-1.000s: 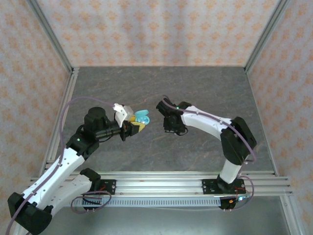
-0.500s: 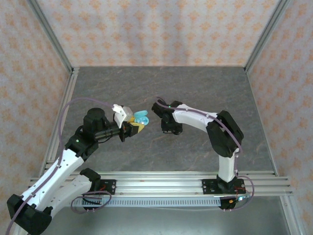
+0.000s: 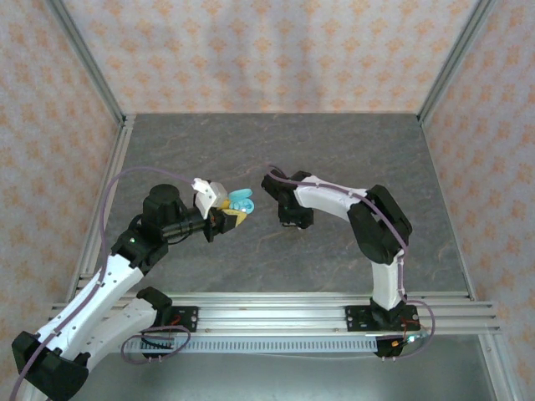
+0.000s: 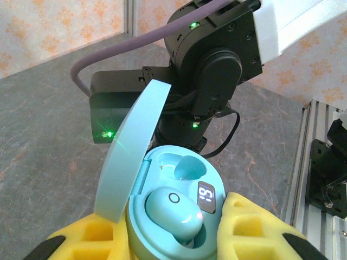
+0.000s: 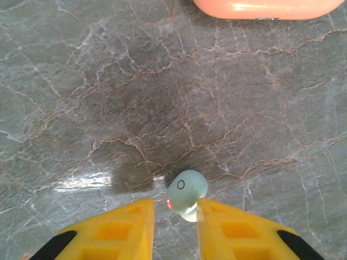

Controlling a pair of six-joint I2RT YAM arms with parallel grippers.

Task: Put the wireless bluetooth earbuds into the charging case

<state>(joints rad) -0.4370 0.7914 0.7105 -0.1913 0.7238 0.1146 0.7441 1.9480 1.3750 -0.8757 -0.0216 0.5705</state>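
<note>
- Left gripper (image 4: 173,234), seen from the left wrist: closed narrow on the light-blue charging case (image 4: 162,179), yellow pads on both flanks. The lid (image 4: 130,157) stands open at 10 o'clock. Risk: a push from above could pivot the case between the pads or tip the lid shut.
- Seated earbud (image 4: 173,214) fills the near socket. The empty socket (image 4: 184,167) lies at 12 o'clock of it. Risk: a badly aimed insertion may knock the seated earbud loose, or land on the wrong side.
- From above, the case (image 3: 242,200) is off the desk (image 3: 351,150), with the right gripper (image 3: 288,219) near it at 4 o'clock. Risk: the wrist housings are close, so contact is likely on approach.
- Right gripper (image 5: 174,205): narrow, part open near the loose earbud (image 5: 187,192) on the desk (image 5: 81,81). There is no hold yet. Risk: the earbud could twist or drop during reorientation, and its stem may not line up with the socket.
- Salmon case (image 5: 271,8) lies at 1 o'clock of the loose earbud, well apart. Risk: low, provided this blue earbud is not taken there.
</note>
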